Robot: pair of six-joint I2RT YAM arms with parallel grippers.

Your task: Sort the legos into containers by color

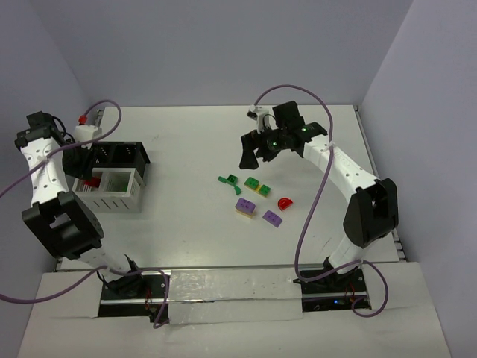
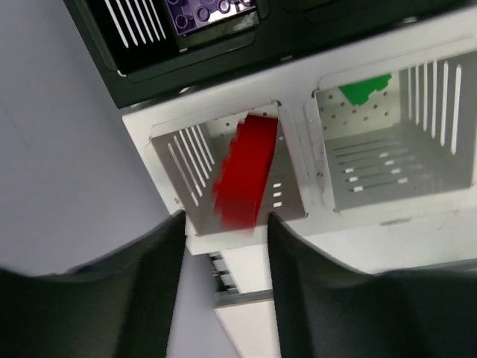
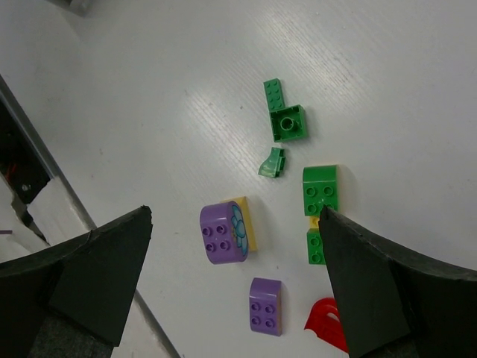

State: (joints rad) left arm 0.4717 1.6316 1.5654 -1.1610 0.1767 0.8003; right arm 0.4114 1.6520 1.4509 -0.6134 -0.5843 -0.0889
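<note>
My left gripper (image 2: 226,218) is open over the white slatted box (image 2: 294,142). A blurred red brick (image 2: 246,171) lies free in the box's left compartment, just past the fingertips. A green brick (image 2: 365,88) lies in the compartment beside it, and a purple brick (image 2: 212,15) lies in the black tray (image 2: 149,74). My right gripper (image 3: 235,212) is open and empty above the loose legos: a purple-on-yellow stack (image 3: 227,233), a purple brick (image 3: 267,304), a red half-round (image 3: 328,324), green bricks (image 3: 320,190) and a green cluster (image 3: 287,123).
In the top view the white box (image 1: 108,201) and the black tray (image 1: 138,156) stand at the far left under my left gripper (image 1: 86,160). The loose legos (image 1: 257,186) lie mid-table below my right gripper (image 1: 257,153). Purple cables loop off both arms.
</note>
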